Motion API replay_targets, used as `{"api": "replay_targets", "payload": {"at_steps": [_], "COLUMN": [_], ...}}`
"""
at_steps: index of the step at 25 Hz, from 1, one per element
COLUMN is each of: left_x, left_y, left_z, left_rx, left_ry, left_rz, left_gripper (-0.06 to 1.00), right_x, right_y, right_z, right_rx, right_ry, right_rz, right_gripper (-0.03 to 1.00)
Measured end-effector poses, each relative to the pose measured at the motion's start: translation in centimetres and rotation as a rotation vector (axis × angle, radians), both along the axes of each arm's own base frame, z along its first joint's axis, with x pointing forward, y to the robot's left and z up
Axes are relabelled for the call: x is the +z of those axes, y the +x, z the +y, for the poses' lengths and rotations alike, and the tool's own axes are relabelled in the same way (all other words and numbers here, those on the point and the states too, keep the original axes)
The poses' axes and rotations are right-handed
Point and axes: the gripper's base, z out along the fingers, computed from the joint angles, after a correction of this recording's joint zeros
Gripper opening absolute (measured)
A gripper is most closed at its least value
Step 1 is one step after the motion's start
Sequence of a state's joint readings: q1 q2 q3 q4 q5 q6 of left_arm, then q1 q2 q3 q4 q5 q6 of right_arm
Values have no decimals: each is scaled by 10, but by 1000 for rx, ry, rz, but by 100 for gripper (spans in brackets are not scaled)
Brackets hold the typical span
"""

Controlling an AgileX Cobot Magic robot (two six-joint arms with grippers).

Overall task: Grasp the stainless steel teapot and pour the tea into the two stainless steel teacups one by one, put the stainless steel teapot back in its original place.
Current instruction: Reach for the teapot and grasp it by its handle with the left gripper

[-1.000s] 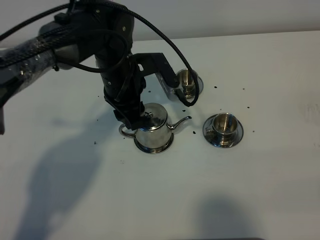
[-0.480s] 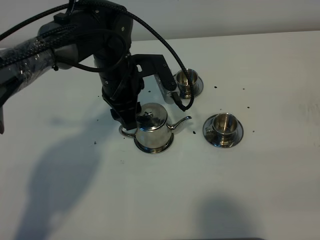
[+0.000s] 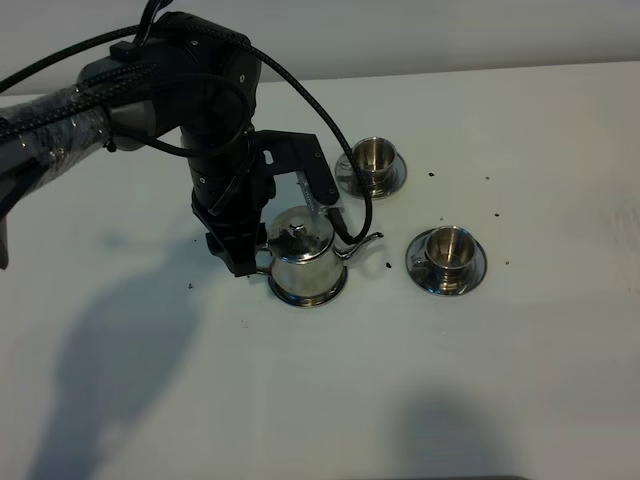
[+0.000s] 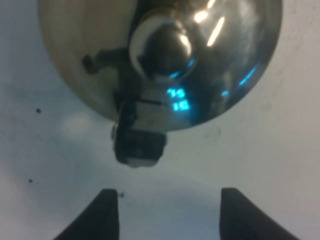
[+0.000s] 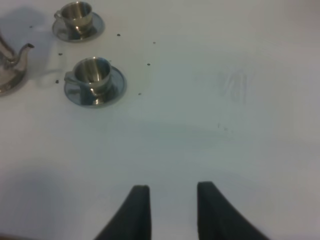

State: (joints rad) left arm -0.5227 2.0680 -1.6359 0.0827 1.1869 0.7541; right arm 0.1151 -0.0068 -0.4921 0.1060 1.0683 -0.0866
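On the white worktop (image 3: 520,360), my left end effector (image 4: 170,214) hung released beside the stainless steel teapot (image 3: 303,245), its fingers spread with nothing between them and the loop handle (image 4: 140,145) just ahead of the tips, not yet inside. The teapot stood upright on the worktop, spout (image 3: 365,241) aimed toward the front teacup (image 3: 447,247); the rear teacup (image 3: 373,155) sat behind, each cup on a saucer of its own. My right end effector (image 5: 172,210) hovered partly open and empty, well apart from the cups. The step in hand, as I judged it, was the grasp. I needed to ease forward until the handle lay squarely between the pads, centred and deep. Then I had to close firmly, because polished steel is slippery and a shallow pinch could let the pot swing or twist once lifted and tipped toward the cups.
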Motion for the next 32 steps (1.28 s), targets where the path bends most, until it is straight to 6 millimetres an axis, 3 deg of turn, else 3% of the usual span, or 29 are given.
{"api": "replay_targets", "payload": {"at_steps": [22,32], "left_x": [-30,-32], "left_y": [9,11], "left_z": [-8,-12], "left_rx": [-44,-51], "left_ry": [-24,-67], "left_rz": [5,-8], "left_gripper": [48,48], "right_x": [0,0], "right_y": [0,0], "right_z": [0,0], "right_rx": [0,0], "right_ry": [1,1], "right_rz": [0,0], "right_gripper": [22,22]}}
